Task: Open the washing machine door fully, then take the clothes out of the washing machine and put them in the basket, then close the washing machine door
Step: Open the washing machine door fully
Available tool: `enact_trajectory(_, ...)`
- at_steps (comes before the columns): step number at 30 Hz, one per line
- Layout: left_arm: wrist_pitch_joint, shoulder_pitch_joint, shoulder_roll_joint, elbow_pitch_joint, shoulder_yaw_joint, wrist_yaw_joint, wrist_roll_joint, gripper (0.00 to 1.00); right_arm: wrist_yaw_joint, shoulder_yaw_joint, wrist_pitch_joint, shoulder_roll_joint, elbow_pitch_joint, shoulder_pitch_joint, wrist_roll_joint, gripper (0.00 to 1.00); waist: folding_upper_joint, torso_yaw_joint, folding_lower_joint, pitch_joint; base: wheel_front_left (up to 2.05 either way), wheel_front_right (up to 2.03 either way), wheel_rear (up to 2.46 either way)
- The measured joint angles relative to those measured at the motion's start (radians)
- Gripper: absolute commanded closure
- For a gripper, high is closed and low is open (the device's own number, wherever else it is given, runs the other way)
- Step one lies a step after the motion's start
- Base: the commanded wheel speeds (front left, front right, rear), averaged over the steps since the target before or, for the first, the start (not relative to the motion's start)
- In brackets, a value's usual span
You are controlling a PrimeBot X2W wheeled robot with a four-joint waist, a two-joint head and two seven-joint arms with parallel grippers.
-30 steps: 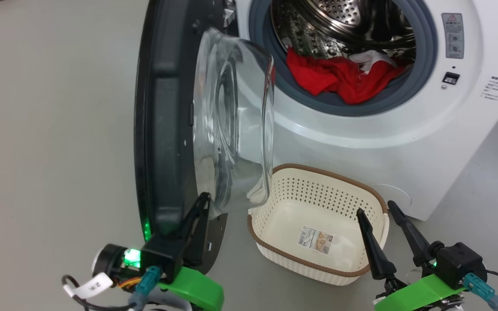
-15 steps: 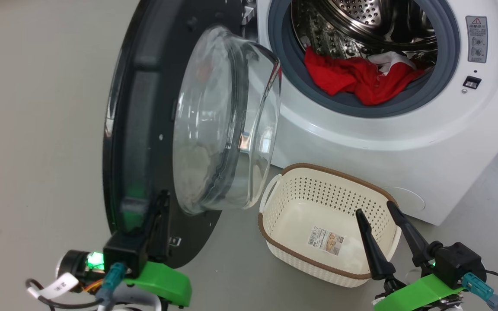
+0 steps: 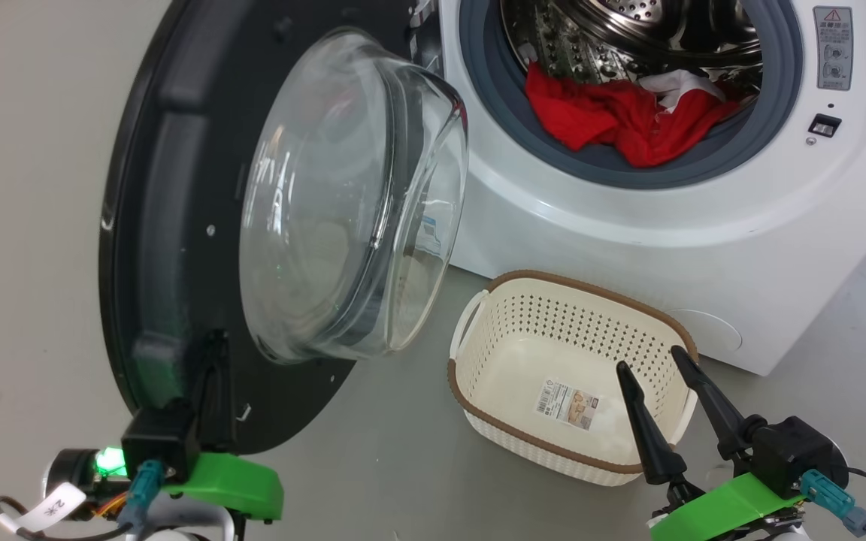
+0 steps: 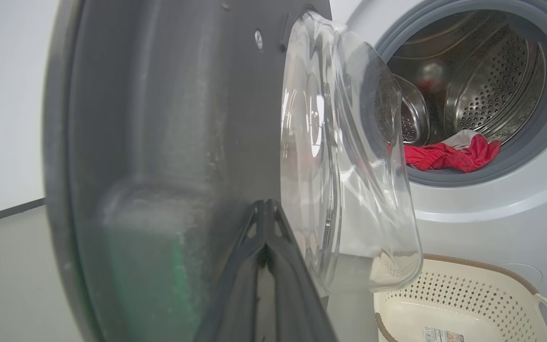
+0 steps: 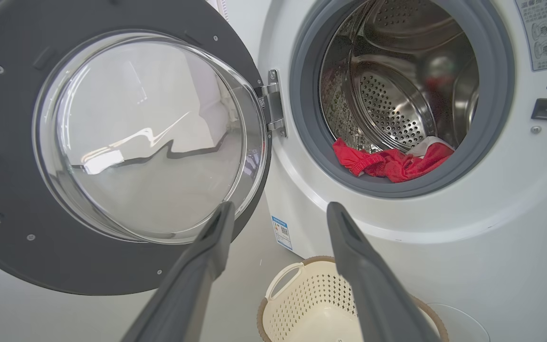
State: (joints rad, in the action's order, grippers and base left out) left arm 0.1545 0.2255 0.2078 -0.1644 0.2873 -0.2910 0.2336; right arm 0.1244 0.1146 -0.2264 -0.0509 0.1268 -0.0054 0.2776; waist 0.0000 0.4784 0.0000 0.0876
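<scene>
The washing machine door [image 3: 170,188] stands swung out to the left, its inner black face and glass bowl [image 3: 343,195] turned toward me. My left gripper [image 3: 213,344] is shut, its joined fingertips pressed against the door's lower inner face; the left wrist view shows the left gripper [image 4: 266,205] touching the dark panel beside the bowl. Red and white clothes [image 3: 621,113] lie in the steel drum of the washing machine [image 3: 628,248]. The cream basket [image 3: 553,319] sits on the floor below the opening, holding only a sticker. My right gripper [image 3: 649,361] hovers open over its near right corner.
Grey floor spreads to the left of the door and in front of the basket. The door hinge [image 5: 273,102] sits at the opening's left edge. A blue label [image 5: 280,232] marks the machine's lower front. A warning label [image 3: 831,37] and latch slot [image 3: 822,125] sit right of the opening.
The door has swung further open to the left, and my left gripper has moved left and down along with it, still shut. The right gripper has stayed put.
</scene>
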Motion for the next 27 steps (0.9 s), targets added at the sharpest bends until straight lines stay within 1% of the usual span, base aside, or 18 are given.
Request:
enact_trajectory(9, 0.025, 0.025, 0.009, -0.068, -0.029, -0.008, 0.016, 1.0, 0.0, -0.004, 0.025, 0.0, -0.018, 0.0, -0.019, 0.0, 0.0, 0.006, 0.0, 0.012, 0.0, 0.0, 0.0)
enact_trajectory(18, 0.049, 0.057, 0.038, -0.162, -0.06, -0.008, 0.032, 1.0, 0.0, -0.005, 0.042, 0.0, -0.033, 0.0, -0.026, 0.0, 0.0, 0.011, 0.0, 0.013, 0.0, 0.0, 0.0)
enact_trajectory(27, 0.059, 0.087, 0.063, -0.224, -0.092, -0.008, 0.049, 1.0, 0.0, -0.004, 0.052, 0.0, -0.045, 0.0, -0.033, 0.0, 0.0, 0.002, 0.0, 0.012, 0.0, 0.0, 0.0)
